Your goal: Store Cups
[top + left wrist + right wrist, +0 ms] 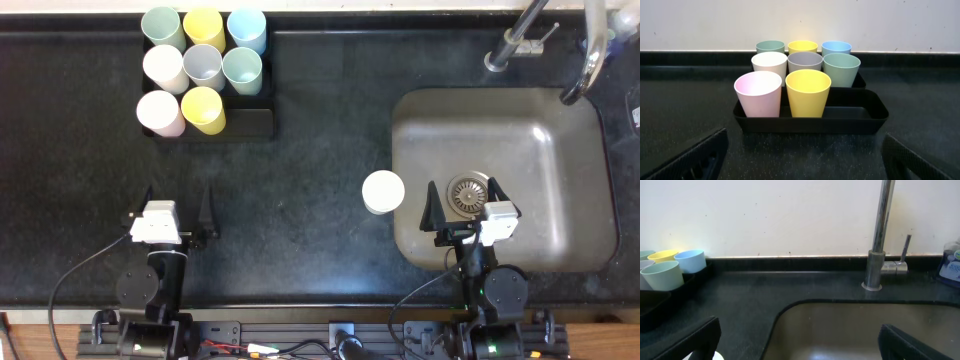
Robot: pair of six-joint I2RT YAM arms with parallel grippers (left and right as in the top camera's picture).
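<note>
The lone white plastic cup point(383, 191) stands on the black stone worktop point(320, 140), just beside the left rim of the steel sink point(545, 140) and well apart from the black plastic tray point(252, 123). The right end effector point(463, 207) hangs wide open and empty above the basin, near the cup. The left end effector point(178, 212) is equally wide open, holds nothing and faces the tray.

The likely trouble is a finger clipping the cup and tipping it into the sink, or its smooth tapered wall slipping from a shallow pinch. The tray's one free corner adjoins the yellow plastic cup point(203, 109) and the pale green plastic cup point(242, 70), so a skewed descent could knock them.

The top view gives the cup and the gap. The left wrist view adds that the stored cups stand mouths up, and the right wrist view adds the chrome tap point(880, 235).
</note>
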